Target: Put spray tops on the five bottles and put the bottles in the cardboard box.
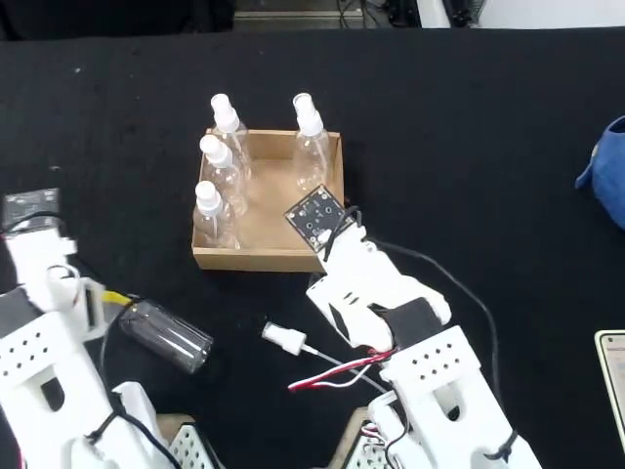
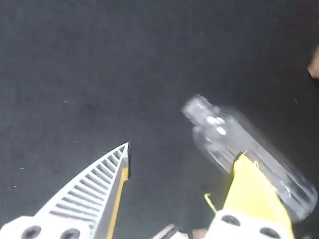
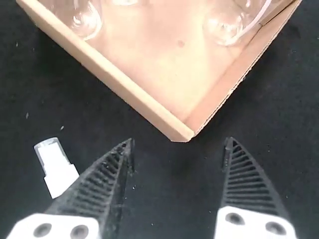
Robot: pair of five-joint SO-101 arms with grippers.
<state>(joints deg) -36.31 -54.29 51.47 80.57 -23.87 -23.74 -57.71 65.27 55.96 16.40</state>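
The left end effector [image 2: 184, 152] is partly open, and the uncapped bottle [image 2: 224, 134] lies just beside its yellow finger. The right end effector [image 3: 179, 143] is partly open too. The cardboard box [image 3: 109, 73] corner is just ahead of it, and the spray top [image 3: 55, 167] lies beside one finger.

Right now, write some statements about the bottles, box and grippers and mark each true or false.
Four bottles stand in the box. True.
The fifth bottle stands upright on the table. False: it lies on its side.
A spray top lies loose on the table. True.
The right gripper is shut on the spray top. False: it is open, near the box corner.
The left gripper is open. True.
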